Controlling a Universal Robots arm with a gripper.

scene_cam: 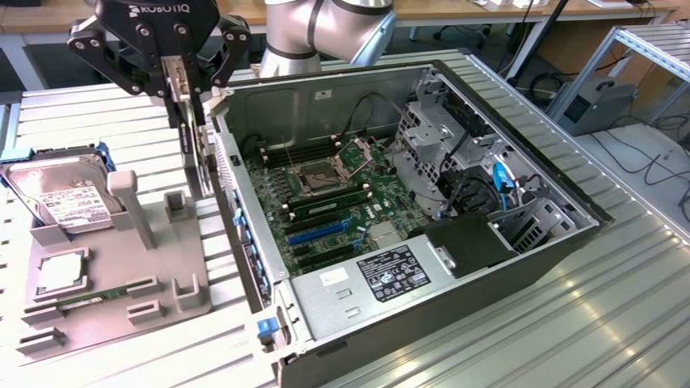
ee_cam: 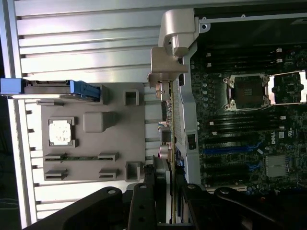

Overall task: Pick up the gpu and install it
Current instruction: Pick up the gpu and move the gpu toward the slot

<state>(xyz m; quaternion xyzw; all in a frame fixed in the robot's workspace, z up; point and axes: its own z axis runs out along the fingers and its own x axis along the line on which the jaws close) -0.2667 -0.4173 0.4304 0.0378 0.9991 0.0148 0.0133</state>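
The gpu (scene_cam: 196, 153) hangs edge-on, bracket end toward the back, gripped by the end effector (scene_cam: 186, 85). It sits between the grey parts holder (scene_cam: 119, 275) and the open computer case (scene_cam: 431, 315) on the ribbed bench (scene_cam: 603, 323).

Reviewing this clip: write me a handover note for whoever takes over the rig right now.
Gripper: shut on the gpu, which hangs edge-on below it.
Gpu: in the air, between the grey parts holder and the near wall of the open computer case, outside the case.
Done: gpu picked up.
Left: it is not yet in any slot on the motherboard; installation not done.
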